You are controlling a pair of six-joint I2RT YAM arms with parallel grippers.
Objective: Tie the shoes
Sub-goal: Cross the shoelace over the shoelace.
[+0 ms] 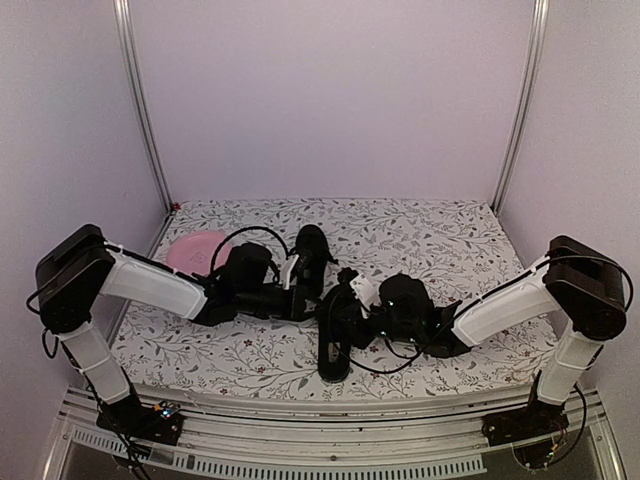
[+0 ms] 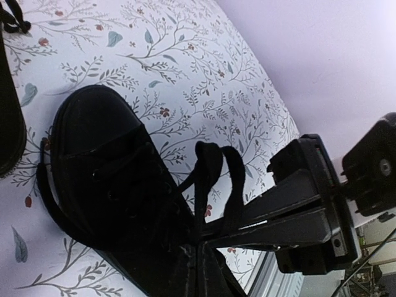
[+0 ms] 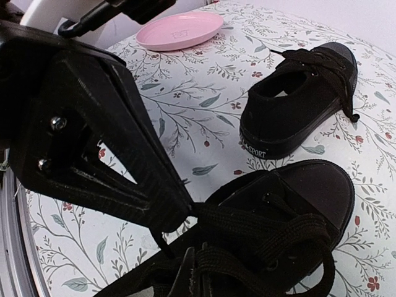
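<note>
Top view: 2 black flat lace-up shoes (image 1: 335, 350) lie at centre, a round pink plate (image 1: 195, 250) at their 10 o'clock. Left wrist: left gripper (image 2: 199, 238) pinches thin black lace loops (image 2: 209, 164) (fingers fully closed). Right wrist: right gripper (image 3: 189, 234), upper finger (image 3: 111, 142) meeting the laces (image 3: 266, 216); its opening I cannot tell.

Right claw (image 3: 187, 238) seemingly pinches black lace (image 3: 253, 215).

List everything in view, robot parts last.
shoes: two, black, mid-table; one farther, by the plate, one nearer
laces: black, looped up from a shoe at the left tool
plate: one, pink, far left of the table
table: one, white floral cover
walls: pale, three sides
left tool: black, shut on laces
right tool: black, tip at the laces; grip unclear
</note>
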